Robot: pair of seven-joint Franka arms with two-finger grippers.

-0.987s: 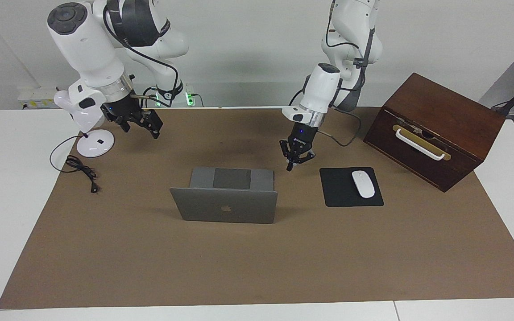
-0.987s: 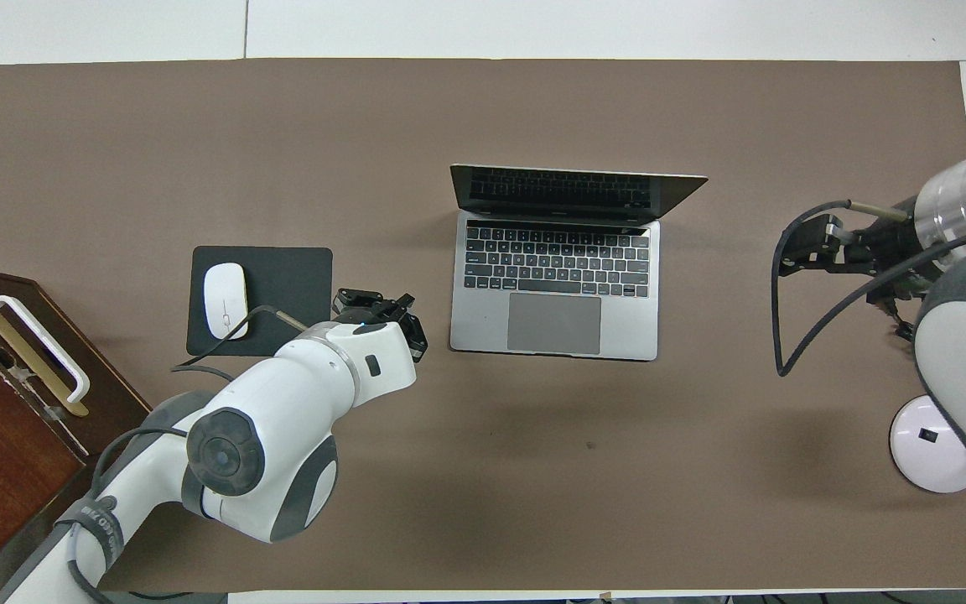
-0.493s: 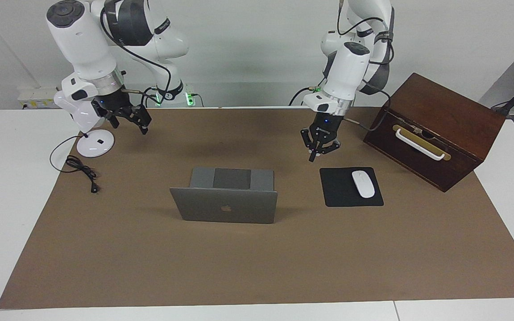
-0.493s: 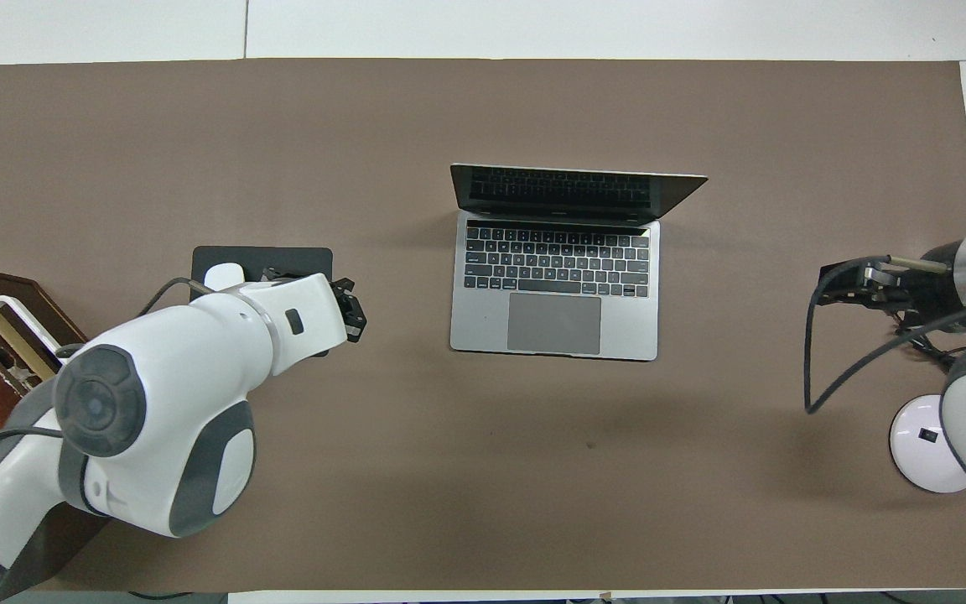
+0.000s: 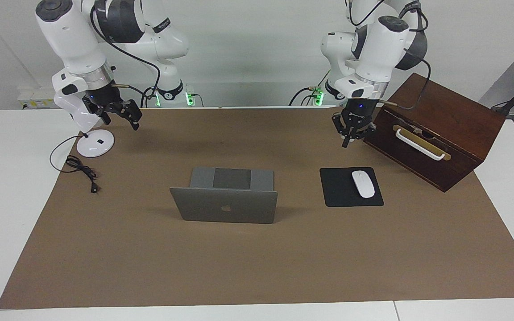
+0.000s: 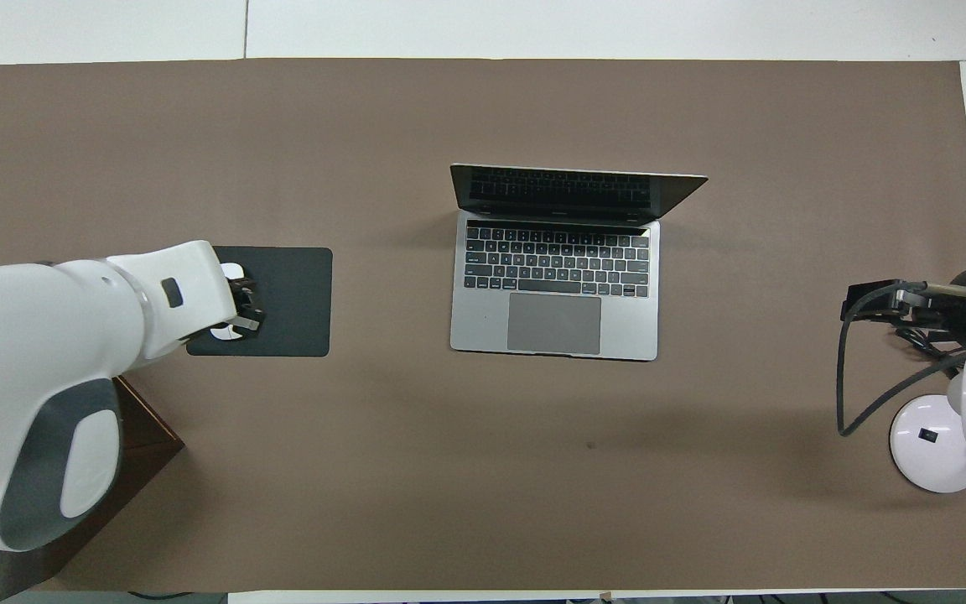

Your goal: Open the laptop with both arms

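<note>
Both arms have drawn away from the laptop point(image 5: 226, 195) since a second ago, each moving toward its own end of the bench point(image 5: 11, 187). That laptop stands open in the middle of the brown mat point(image 5: 257, 263), lid upright with the logo facing away from the robots, keyboard and trackpad bare; neither set of jaws touches it.

Up in the air, the left gripper point(image 5: 349, 139) hangs beside the front of the wooden box point(image 5: 435, 129), over the black mouse pad point(image 5: 339, 189) that carries the white mouse point(image 5: 362, 183). Its jaws are closed fingertip to fingertip and hold nothing.

Well off toward the right arm's end, the right gripper point(image 5: 130, 117) hovers beside the white round lamp base point(image 5: 95, 144) with a black cable point(image 5: 80, 169) lying near it. Whether its jaws are parted or closed I cannot tell, but nothing is in them.
</note>
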